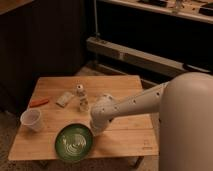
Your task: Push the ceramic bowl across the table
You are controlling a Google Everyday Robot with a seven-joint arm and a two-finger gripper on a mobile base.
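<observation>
The ceramic bowl [73,142], dark green and glossy with pale swirls inside, sits at the near edge of the table [125,140], left of centre. The gripper [96,128] presses in at its right rim; its grasp cannot be made out. The gripper and bowl appear still, and the next move likely calls for steady leftward travel, sparing the white cup [31,120] nearby.

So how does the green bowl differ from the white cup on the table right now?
The ceramic bowl is dark green, wide and shallow; the white cup is pale, narrow and taller. The bowl sits at the table front edge with the hand right beside its right rim; the cup stands apart near the left edge, with nothing at it. Both are upright and open-topped.
</observation>
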